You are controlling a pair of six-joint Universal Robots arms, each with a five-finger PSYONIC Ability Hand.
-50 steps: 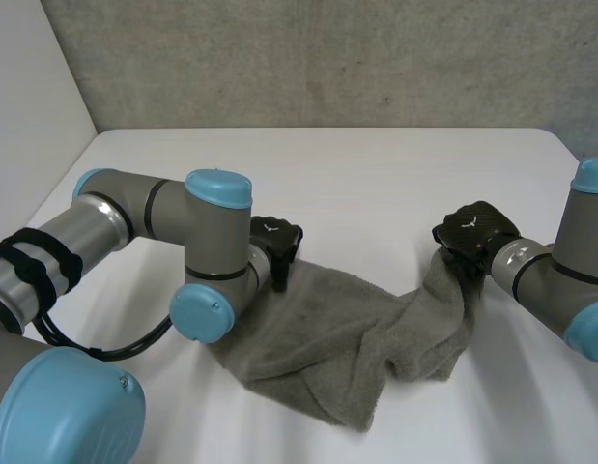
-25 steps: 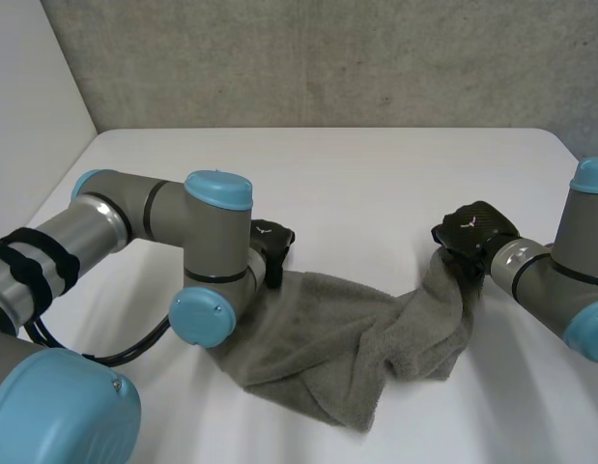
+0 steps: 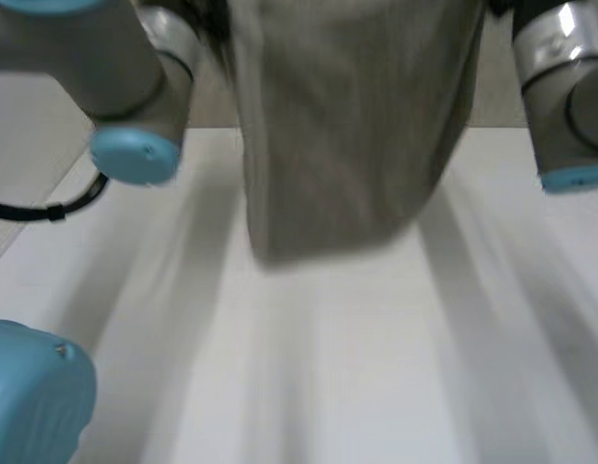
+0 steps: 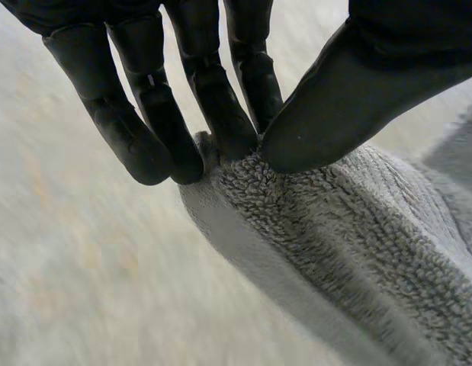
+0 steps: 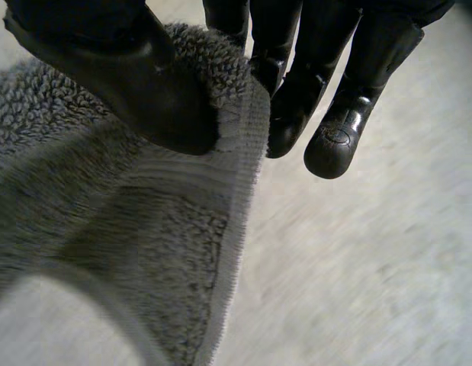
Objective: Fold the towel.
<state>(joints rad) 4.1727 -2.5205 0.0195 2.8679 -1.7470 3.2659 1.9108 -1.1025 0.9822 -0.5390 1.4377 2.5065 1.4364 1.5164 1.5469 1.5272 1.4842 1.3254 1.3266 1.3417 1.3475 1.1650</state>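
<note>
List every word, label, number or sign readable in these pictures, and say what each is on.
None can be read.
The towel is plain grey cloth with no tag or print showing.
The left hand and right hand, each pinching the towel, bear no lettering.
One of the right hand's fingertips has a faint oval mark, too blurred to read.

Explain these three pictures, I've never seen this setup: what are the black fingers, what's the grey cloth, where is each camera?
It is a robot with two arms, each ending in a black hand. The wide picture looks down from a camera behind the arms: the left arm and right arm hold a grey towel hanging between them over the white table. The other two come from cameras on the wrists. One shows the left hand pinching the towel's edge between fingers and thumb; the other shows the right hand pinching its hemmed edge likewise.
</note>
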